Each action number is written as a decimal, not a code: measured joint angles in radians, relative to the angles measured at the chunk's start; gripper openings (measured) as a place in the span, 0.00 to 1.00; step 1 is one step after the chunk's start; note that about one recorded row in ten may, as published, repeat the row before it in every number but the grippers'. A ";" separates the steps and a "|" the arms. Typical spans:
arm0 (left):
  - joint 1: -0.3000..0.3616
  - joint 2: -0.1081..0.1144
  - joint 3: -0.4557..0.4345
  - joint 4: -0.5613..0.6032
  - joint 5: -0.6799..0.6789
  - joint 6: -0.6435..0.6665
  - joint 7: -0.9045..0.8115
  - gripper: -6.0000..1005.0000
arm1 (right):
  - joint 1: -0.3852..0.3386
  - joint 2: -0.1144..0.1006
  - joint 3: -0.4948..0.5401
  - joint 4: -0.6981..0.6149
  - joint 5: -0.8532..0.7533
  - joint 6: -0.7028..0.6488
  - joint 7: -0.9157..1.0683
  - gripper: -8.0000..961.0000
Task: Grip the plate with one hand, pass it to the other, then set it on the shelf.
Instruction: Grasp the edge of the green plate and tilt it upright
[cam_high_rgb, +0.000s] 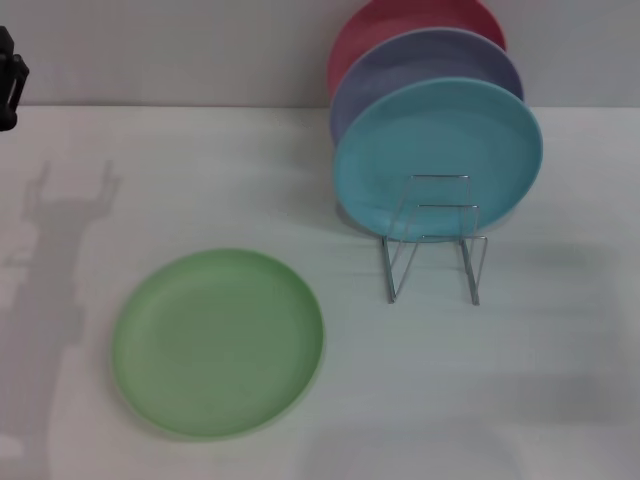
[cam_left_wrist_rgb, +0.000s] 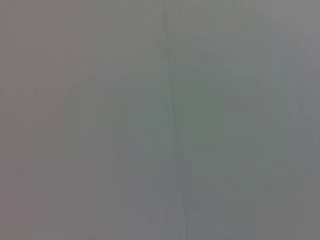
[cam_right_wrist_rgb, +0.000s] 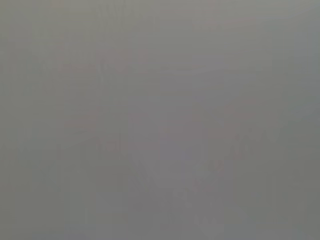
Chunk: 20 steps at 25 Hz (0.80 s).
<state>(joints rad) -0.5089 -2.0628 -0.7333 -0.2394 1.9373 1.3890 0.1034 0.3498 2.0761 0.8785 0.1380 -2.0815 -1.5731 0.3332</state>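
Observation:
The light green plate (cam_high_rgb: 218, 342) lies flat on the white table at the front left. The chrome wire shelf (cam_high_rgb: 433, 240) stands to its right, farther back, with its front slots bare. Only a black part of my left gripper (cam_high_rgb: 10, 75) shows at the far left edge, high above the table and well away from the plate; its shadow falls on the table below. My right gripper is out of view. Both wrist views show only plain grey.
A turquoise-blue plate (cam_high_rgb: 440, 150), a lavender plate (cam_high_rgb: 420, 70) and a pink-red plate (cam_high_rgb: 400, 25) stand upright in the back of the shelf. The white table (cam_high_rgb: 540, 360) spreads to the front right. A pale wall runs behind.

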 joint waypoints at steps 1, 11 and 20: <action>0.000 0.000 0.000 0.000 0.000 0.000 0.000 0.86 | 0.000 0.000 0.000 0.000 0.000 0.000 0.000 0.63; -0.012 0.006 -0.036 -0.043 0.001 -0.117 0.003 0.86 | 0.004 -0.001 0.001 0.003 0.000 0.001 0.000 0.63; 0.027 0.035 -0.111 -0.218 0.003 -0.222 0.202 0.86 | 0.008 0.001 0.000 0.008 -0.001 -0.002 0.000 0.63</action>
<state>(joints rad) -0.4820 -2.0280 -0.8439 -0.4575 1.9406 1.1672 0.3057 0.3579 2.0771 0.8790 0.1459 -2.0823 -1.5752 0.3331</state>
